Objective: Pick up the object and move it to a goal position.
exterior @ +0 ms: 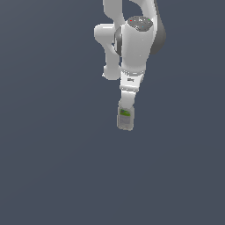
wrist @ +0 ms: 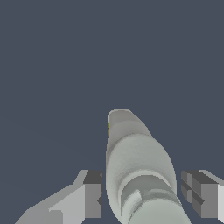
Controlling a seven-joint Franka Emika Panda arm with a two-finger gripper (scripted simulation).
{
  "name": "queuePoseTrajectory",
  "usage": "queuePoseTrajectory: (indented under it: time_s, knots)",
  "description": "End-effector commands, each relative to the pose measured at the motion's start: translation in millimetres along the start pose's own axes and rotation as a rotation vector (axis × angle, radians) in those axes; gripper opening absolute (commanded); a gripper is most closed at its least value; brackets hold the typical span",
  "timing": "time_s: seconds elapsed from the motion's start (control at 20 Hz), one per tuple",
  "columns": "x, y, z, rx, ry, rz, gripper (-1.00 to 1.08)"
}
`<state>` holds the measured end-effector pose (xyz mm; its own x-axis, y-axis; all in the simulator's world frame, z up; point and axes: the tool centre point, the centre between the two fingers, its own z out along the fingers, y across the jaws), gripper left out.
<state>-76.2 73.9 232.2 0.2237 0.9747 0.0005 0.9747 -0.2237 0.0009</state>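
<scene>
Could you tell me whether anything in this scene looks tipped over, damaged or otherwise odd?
Nothing looks damaged or spilled. The bottle sits between the fingers of the gripper; the wrist view shows a gap on each side, so they are not clamped on it. Whether the bottle stands upright I cannot tell.

Simulated scene: flat slate-blue floor (exterior: 52, 176), rendered white arm (exterior: 134, 44).

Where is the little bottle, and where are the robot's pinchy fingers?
bottle (exterior: 125, 117), exterior view, on its green label.
bottle (wrist: 138, 162), wrist view, on its pale rounded body.
gripper (wrist: 142, 194), wrist view, midway between the fingertips.
</scene>
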Motion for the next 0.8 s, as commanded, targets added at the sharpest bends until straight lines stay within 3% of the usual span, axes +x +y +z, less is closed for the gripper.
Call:
queuePoseTrajectory:
  time_s: [0.0,0.35,0.75]
  knots:
    - [-0.3,0.1,-4.5,-0.002,0.001,0.0,-1.0]
    - [-5.1,-2.7,-34.0,-0.002,0.001,0.0,-1.0]
    - [-16.0,-8.7,-99.3,-0.001,0.001,-0.001,-1.0]
